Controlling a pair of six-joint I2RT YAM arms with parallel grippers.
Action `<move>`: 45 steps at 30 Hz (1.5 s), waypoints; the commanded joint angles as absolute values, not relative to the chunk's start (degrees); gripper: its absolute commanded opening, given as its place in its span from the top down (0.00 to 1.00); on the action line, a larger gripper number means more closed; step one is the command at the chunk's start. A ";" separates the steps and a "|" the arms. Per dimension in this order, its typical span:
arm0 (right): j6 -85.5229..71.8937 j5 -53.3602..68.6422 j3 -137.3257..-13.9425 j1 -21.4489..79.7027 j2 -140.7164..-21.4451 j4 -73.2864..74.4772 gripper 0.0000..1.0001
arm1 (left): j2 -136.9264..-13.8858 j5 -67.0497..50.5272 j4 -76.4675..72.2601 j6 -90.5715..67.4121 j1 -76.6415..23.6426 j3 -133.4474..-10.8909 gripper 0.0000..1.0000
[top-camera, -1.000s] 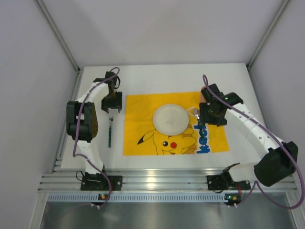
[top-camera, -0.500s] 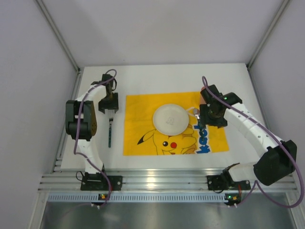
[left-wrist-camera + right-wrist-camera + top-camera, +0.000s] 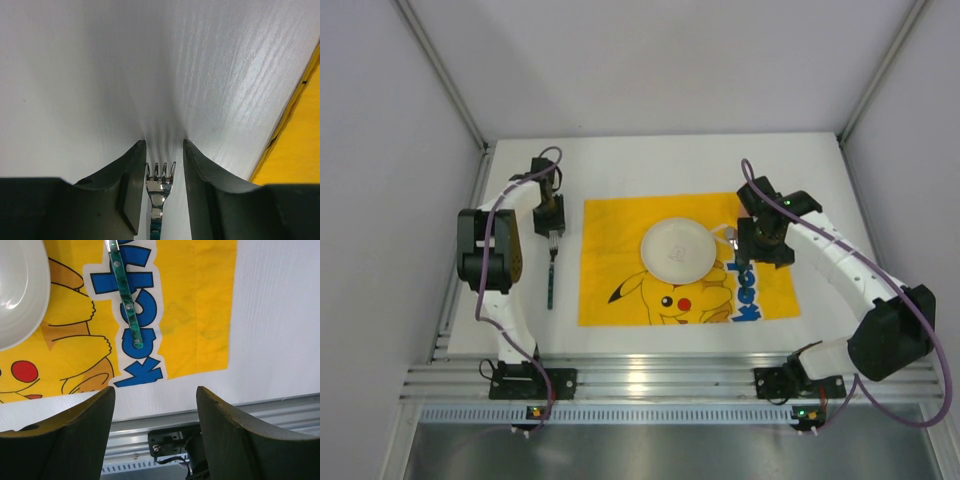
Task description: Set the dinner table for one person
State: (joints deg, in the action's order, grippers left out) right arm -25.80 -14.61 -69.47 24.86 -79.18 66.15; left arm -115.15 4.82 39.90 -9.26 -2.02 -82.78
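The white dinner table [image 3: 650, 160] bears a yellow Pikachu mat [image 3: 620, 230] with a white plate [image 3: 677, 250] on it. A fork [image 3: 551, 275] with a dark green handle lies on the table, left of the mat. My left gripper [image 3: 551, 230] is low over the fork's head. In the left wrist view the tines [image 3: 161, 172] sit between the narrowly open jaws of the left gripper [image 3: 163, 145], with a gap on the right side. My right gripper [image 3: 760, 250] is wide open and empty over the mat's right part. A green-handled utensil [image 3: 126, 297] lies on the mat beyond the right gripper [image 3: 155, 395].
Grey walls close in the table on the left, right and far sides. An aluminium rail [image 3: 650, 380] with both arm bases runs along the near edge. The mat's right edge [image 3: 231, 305] ends short of the table's right side.
My left gripper has turned and its jaws have narrowed from wide open to close around the fork's head. The right arm has barely moved.
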 commanded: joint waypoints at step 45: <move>-26.37 -12.22 -58.28 24.35 -67.77 60.47 0.33 | -92.37 -6.86 56.34 -18.98 -13.35 -84.02 0.85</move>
State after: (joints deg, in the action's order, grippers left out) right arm -27.44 -12.38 -58.57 24.84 -70.08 62.39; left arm -92.31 -5.63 56.21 -16.58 -11.77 -84.64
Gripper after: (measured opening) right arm 0.666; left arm 0.314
